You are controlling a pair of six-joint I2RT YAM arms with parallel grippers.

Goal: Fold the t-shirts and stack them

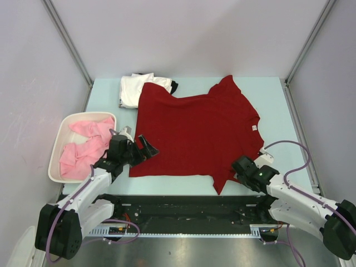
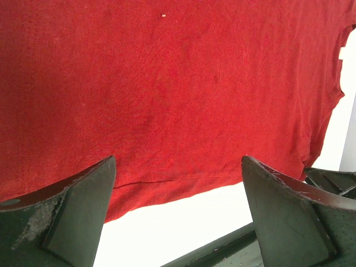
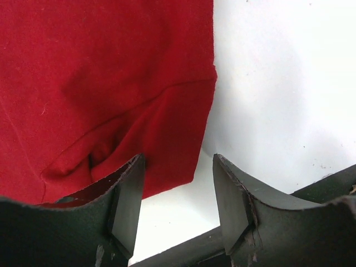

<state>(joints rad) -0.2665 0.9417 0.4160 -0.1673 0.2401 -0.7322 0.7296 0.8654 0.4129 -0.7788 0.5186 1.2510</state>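
The dark red t-shirt [image 1: 197,130] is lying spread flat on the desk [image 1: 275,97], with the left end effector [image 2: 178,161] hovering wide open and empty at its hem and the right end effector [image 3: 178,158] half open and empty at its near sleeve, so both should probably be pinching low and simultaneously.

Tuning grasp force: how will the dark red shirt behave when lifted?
Likely floppy: the dark red shirt lies flat with a rumpled sleeve, so it should sag. Probably light, being thin cloth. Pushed, it may bunch rather than slide.
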